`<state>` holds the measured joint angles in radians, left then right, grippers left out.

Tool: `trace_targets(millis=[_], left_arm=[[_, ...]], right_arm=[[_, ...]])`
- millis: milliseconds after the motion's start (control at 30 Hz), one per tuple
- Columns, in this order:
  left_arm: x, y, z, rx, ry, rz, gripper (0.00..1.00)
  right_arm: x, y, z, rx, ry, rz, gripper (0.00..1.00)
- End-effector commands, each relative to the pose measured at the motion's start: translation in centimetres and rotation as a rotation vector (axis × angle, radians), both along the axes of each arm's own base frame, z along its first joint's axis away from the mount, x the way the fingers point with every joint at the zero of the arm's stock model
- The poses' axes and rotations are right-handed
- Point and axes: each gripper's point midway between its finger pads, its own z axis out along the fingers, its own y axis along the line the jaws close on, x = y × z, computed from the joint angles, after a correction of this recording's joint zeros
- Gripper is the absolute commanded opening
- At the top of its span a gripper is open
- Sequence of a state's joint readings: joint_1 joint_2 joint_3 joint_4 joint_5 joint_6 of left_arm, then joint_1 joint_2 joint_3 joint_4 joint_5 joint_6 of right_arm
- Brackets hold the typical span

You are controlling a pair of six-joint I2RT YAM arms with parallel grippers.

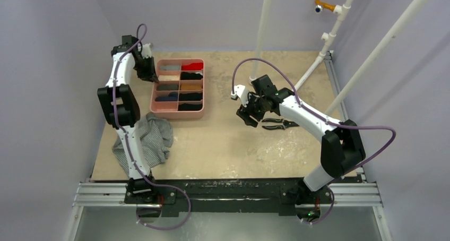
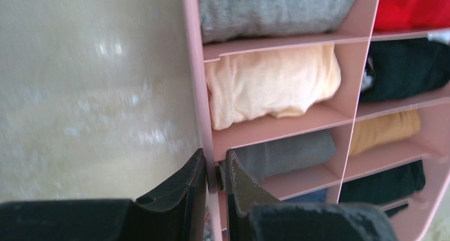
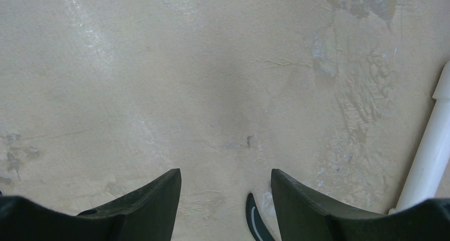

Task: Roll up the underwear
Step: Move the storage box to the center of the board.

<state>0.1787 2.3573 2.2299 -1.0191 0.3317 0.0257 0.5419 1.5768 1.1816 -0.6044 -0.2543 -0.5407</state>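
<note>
Left claw [image 2: 215,155] is seen closed to a narrow gap on the left wall of the pink tray [image 2: 197,92], one finger on each side. The grey striped underwear [image 1: 155,137] is found crumpled well behind that claw, near its arm's base. The right claw [image 3: 225,173] is held wide open and empty above the table [image 3: 212,82], the tip of the pliers [image 3: 254,220] being seen between its fingers.

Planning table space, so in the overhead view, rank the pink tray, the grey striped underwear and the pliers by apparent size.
Largest, too close to rank: pink tray and grey striped underwear, which is partly hidden by the left arm.
Smallest: pliers, clearly.
</note>
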Motion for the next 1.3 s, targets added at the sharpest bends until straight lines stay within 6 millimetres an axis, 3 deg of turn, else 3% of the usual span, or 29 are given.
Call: trace_targets(millis=[0, 100, 133, 167, 267, 367, 500, 667, 800, 933, 1067, 1100, 1200, 1267], left_arm=[[-5.4, 2.0, 5.9, 0.027, -0.019, 0.08, 0.01], [-10.2, 2.8, 7.3, 0.024, 0.001, 0.126, 0.01], [-8.7, 1.8, 8.9, -0.005, -0.181, -0.065, 0.81], [-10.2, 2.1, 8.3, 0.012, -0.168, -0.097, 0.98], [-14.1, 3.4, 7.5, 0.056, -0.158, -0.119, 1.0], [-16.3, 4.3, 6.4, 0.073, -0.162, -0.129, 1.0], [-16.9, 4.0, 5.2, 0.033, -0.12, -0.127, 1.0], [-16.2, 1.7, 3.6, -0.131, -0.057, -0.111, 1.0], [-14.7, 0.0, 1.8, -0.161, -0.013, -0.113, 0.91], [-13.0, -1.7, 0.5, -0.152, 0.027, -0.118, 0.68], [-10.8, -2.4, 0.8, -0.14, 0.018, -0.089, 0.49], [-10.2, -2.3, 1.0, -0.145, 0.014, -0.07, 0.41], [-8.2, -2.3, 1.7, -0.169, -0.007, -0.029, 0.01], [-6.9, -2.6, 2.3, -0.196, -0.024, 0.0, 0.0]], right_arm=[[0.0, 0.6, 1.8, 0.064, -0.031, 0.009, 0.62], [-0.3, 0.8, 2.0, 0.078, -0.03, 0.024, 0.62], [-0.4, 0.9, 2.0, 0.082, -0.029, 0.03, 0.62], [-0.5, 1.0, 2.0, 0.087, -0.026, 0.034, 0.62], [-0.7, 1.2, 1.8, 0.098, -0.018, 0.048, 0.62], [-0.9, 1.4, 1.5, 0.104, -0.007, 0.061, 0.62], [-0.9, 1.6, 1.0, 0.101, 0.014, 0.069, 0.62], [-0.9, 1.5, 0.9, 0.098, 0.015, 0.067, 0.62], [-1.1, 1.4, 0.7, 0.092, 0.018, 0.066, 0.62], [-1.1, 1.2, 0.6, 0.088, 0.019, 0.063, 0.62], [-1.3, 1.0, 0.6, 0.083, 0.016, 0.059, 0.62], [-1.2, 1.0, 0.7, 0.082, 0.013, 0.058, 0.62], [-1.2, 1.0, 0.6, 0.083, 0.015, 0.058, 0.62], [-1.2, 1.0, 0.6, 0.081, 0.018, 0.057, 0.62]])
